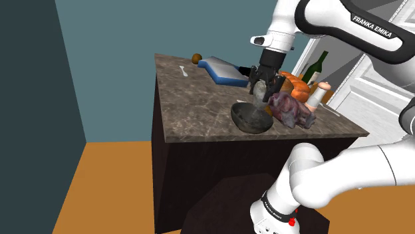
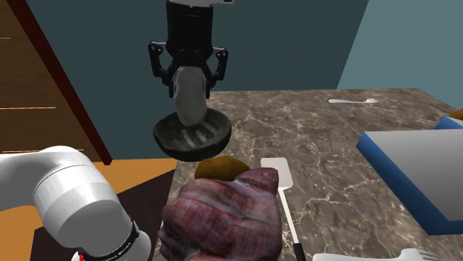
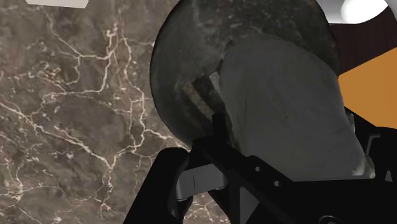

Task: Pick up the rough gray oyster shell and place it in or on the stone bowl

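The rough gray oyster shell [image 2: 190,96] hangs upright in my gripper [image 2: 189,74], which is shut on it just above the stone bowl [image 2: 171,139]. In the shoulder view the shell [image 1: 258,98] dips toward the dark bowl [image 1: 243,119] near the counter's front edge, under the gripper [image 1: 265,90]. Seen from the wrist, the shell [image 3: 286,108] sits clasped between my black fingers [image 3: 219,137], with the bowl [image 3: 191,57] directly beyond it.
A brown marble counter [image 1: 193,100] holds a purplish lump of meat [image 1: 291,110], a blue book [image 1: 223,70], a white spatula [image 2: 280,178], a green bottle [image 1: 318,66] and an orange pumpkin [image 1: 296,85]. The counter edge lies close beside the bowl.
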`<state>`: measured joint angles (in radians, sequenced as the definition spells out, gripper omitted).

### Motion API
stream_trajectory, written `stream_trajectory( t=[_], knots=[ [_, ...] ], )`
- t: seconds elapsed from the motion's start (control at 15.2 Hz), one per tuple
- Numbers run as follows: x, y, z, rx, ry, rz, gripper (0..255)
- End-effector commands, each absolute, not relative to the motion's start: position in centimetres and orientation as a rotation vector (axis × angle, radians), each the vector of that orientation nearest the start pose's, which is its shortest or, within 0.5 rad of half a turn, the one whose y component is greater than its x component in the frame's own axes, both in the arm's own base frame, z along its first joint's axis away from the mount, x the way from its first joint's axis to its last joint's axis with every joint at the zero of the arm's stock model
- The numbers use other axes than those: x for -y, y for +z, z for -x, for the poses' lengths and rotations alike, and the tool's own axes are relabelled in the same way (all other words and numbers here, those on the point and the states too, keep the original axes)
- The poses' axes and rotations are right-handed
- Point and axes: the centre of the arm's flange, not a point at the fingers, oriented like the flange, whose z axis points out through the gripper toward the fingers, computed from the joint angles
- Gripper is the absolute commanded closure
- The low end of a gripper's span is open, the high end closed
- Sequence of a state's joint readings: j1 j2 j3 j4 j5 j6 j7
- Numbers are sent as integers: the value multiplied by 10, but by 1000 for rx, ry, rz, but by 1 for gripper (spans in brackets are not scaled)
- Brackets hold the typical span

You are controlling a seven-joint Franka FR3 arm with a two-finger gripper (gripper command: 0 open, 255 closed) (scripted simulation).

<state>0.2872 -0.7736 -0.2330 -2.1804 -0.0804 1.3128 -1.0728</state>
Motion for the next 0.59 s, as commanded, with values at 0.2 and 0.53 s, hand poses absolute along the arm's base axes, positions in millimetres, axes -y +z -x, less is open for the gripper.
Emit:
stream_trajectory(
  t=[0.2, 0.53],
  knots=[
    [26, 611, -290, 1684, 88, 2503, 255],
    [25, 588, -290, 1684, 88, 2503, 255]
  ],
)
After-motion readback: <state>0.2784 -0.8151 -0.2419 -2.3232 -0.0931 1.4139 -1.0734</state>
